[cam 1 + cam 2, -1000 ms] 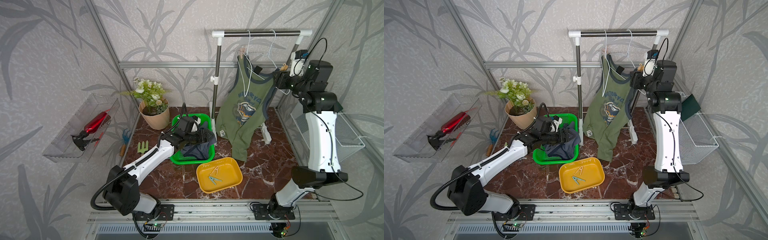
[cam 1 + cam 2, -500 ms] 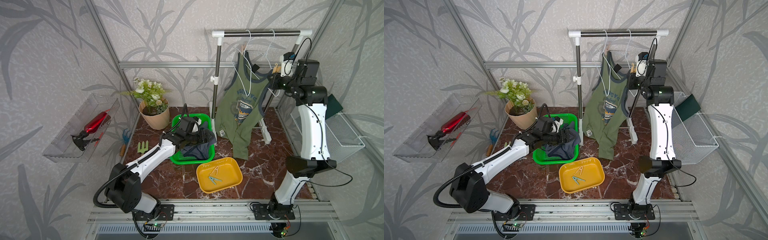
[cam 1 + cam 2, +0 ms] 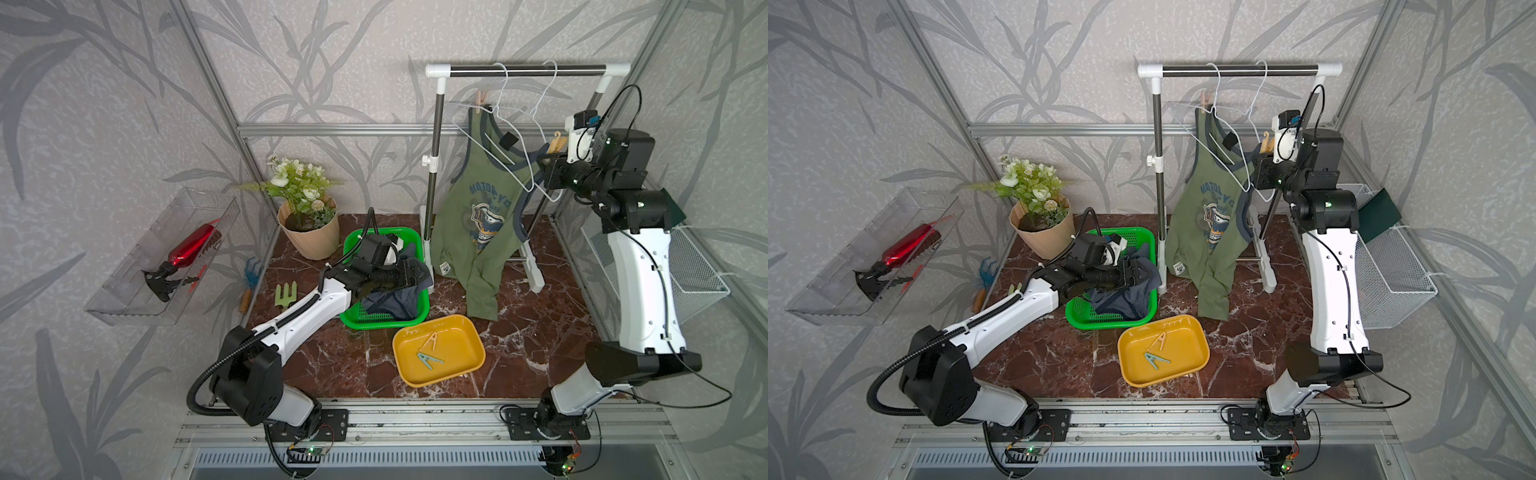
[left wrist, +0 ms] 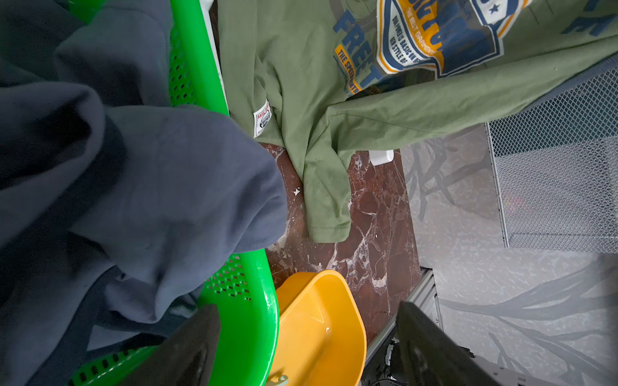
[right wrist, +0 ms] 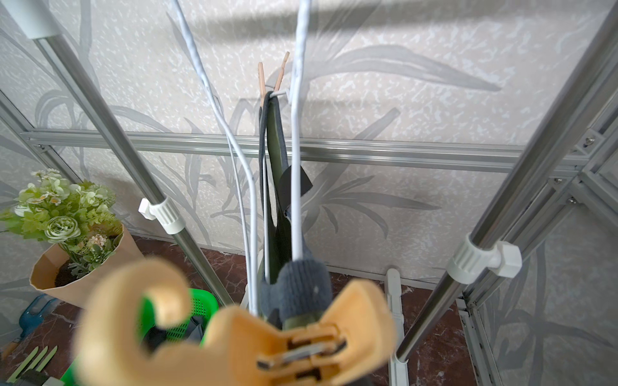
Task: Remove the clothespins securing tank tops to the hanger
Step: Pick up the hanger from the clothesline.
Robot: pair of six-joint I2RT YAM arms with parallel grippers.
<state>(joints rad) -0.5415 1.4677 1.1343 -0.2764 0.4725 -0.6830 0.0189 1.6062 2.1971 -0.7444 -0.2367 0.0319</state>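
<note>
The olive green tank top (image 3: 478, 216) (image 3: 1208, 224) hangs from a white wire hanger (image 3: 511, 137) on the rack. A tan clothespin (image 3: 481, 99) (image 5: 272, 77) pins its far strap. My right gripper (image 3: 547, 159) (image 3: 1264, 157) is shut on a yellow-orange clothespin (image 3: 557, 142) (image 5: 240, 331), whose prongs stand spread around the navy strap; its fingers are hidden in the right wrist view. The slate-blue tank top (image 3: 399, 299) (image 4: 133, 187) lies in the green basket (image 3: 411, 322). Over it my left gripper (image 3: 415, 274) (image 4: 307, 347) is open, holding nothing. A teal clothespin (image 3: 429, 360) and a pale one (image 3: 431, 340) lie in the yellow tray (image 3: 465, 357).
The clothes rack (image 3: 432, 166) stands at the back with a second, bare wire hanger (image 3: 544, 95). A potted plant (image 3: 307, 224) stands at the back left, with small garden tools (image 3: 286, 295) on the floor nearby. A wire basket (image 3: 698, 274) hangs at the right, a clear tray with a red spray bottle (image 3: 191, 249) at the left.
My right gripper has closed on the yellow-orange clothespin at the near strap, and the right arm has shifted a little. The left arm has stayed over the basket.
</note>
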